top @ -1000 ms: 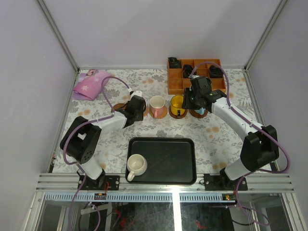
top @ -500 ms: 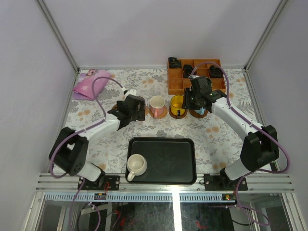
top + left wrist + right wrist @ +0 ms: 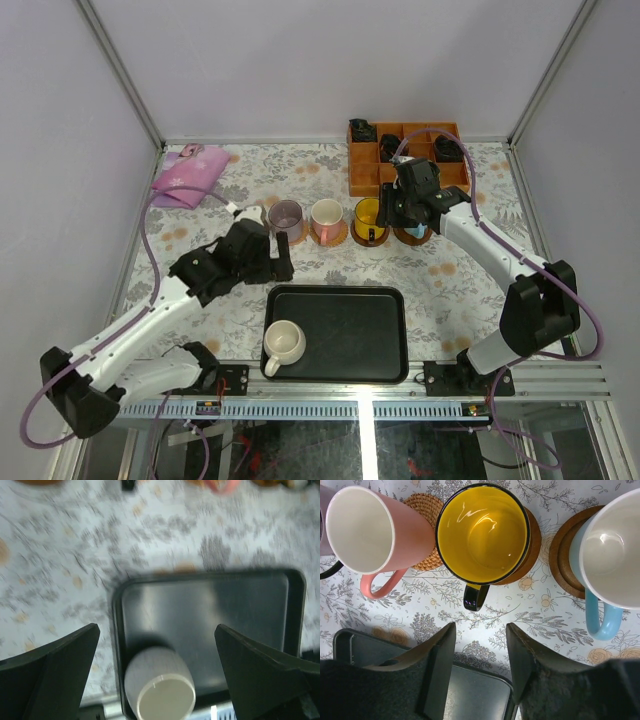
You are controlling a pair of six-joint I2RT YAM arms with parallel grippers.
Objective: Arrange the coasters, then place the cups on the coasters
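Well, with the left gripper [image 3: 156, 630] gaping empty near the tray [image 3: 225, 615] (right gripper [image 3: 480, 630] part-open, empty too), the cream cup [image 3: 157, 685] looks next to fetch

Mid-frame row, left to right: first cup [image 3: 286, 214], second cup [image 3: 325, 215], third cup [image 3: 368, 214], fourth cup [image 3: 612, 550]; all four on coasters [image 3: 563, 555]. Tray [image 3: 350, 320] below centre, fifth cup [image 3: 284, 342] in its lower-left corner. Compartment box [image 3: 356, 165] upper right, cloth [image 3: 185, 172] upper left.
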